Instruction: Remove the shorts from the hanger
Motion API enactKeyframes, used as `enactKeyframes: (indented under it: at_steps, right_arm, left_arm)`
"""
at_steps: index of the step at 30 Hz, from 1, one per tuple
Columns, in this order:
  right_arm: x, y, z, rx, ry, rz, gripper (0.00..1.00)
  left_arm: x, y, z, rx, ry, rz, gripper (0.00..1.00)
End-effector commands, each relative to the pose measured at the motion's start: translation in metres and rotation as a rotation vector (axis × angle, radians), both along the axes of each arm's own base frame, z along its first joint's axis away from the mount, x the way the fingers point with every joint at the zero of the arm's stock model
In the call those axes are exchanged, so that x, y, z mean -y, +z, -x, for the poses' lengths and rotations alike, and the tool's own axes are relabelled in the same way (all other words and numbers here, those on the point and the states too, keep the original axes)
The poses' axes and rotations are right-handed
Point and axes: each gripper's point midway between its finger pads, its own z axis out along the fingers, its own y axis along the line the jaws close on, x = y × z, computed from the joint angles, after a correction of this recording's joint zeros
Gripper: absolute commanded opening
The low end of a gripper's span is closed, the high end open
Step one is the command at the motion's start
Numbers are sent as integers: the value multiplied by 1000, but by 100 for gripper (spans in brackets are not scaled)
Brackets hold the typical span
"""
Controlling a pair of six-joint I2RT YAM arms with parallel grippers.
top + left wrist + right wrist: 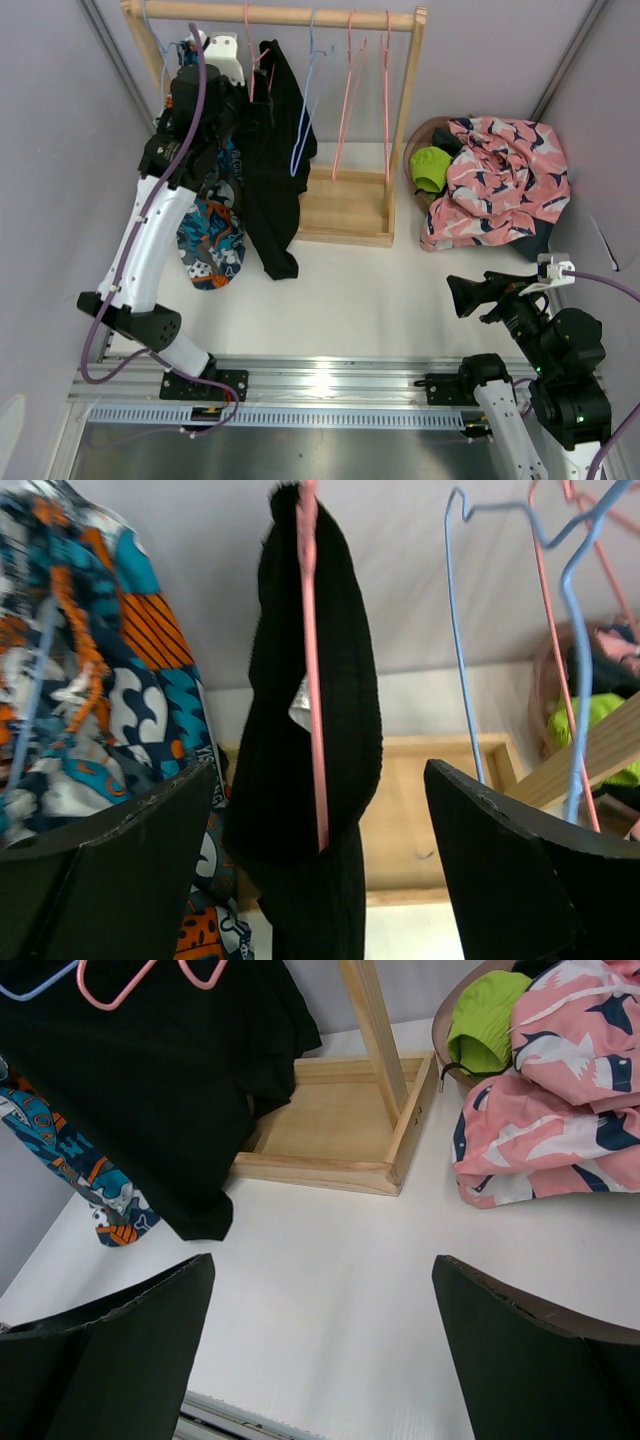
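The left fingers were raised to the wooden rack and stood spread wide, gripping nothing. In the left wrist view the black shorts hung straight down between them, draped over a pink hanger, with clear gaps to both fingers. The multicolour shorts hung just beside the left-hand finger and dropped behind its tip; whether the cloth touched the finger could not be told. From the top view both pairs hung side by side at the left end of the rail, the multicolour pair outermost, and the black pair reached down past the edge of the rack's base.

To the right of them on the rail hung a bare blue hanger and two bare pink hangers.

The right fingers hovered high over the white counter, also parted and empty, well apart from the rack. Beyond them sat a basket just right of the rack, with the pink printed shorts heaped over it and spilling onto the counter. The lime green shorts lay at the heap's left edge.
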Motion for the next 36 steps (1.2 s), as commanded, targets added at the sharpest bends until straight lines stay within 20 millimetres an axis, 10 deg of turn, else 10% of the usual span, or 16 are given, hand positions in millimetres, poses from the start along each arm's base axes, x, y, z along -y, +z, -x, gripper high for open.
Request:
enactKeyframes:
  at_steps: [1,15,20,22,24,36]
  right_arm:
    - [1,9,-2,38,-7,-2,99]
    - [2,7,-4,30,-12,-1,99]
    - [2,7,-4,28,-14,0,99]
    - [2,7,-4,28,-14,0,100]
    - [2,7,-5,27,-14,0,99]
    - [1,7,-5,27,-7,0,99]
  left_arm:
    - [3,20,1,58,-41,39,91]
    - [9,-34,-31,-46,-28,-2,76]
    - [9,-42,-39,-59,-17,-13,50]
    - [9,-45,-45,-60,-6,-15,18]
    - [7,-41,-47,-53,10,-17,0]
    - [-13,47,-10,115,38,48,0]
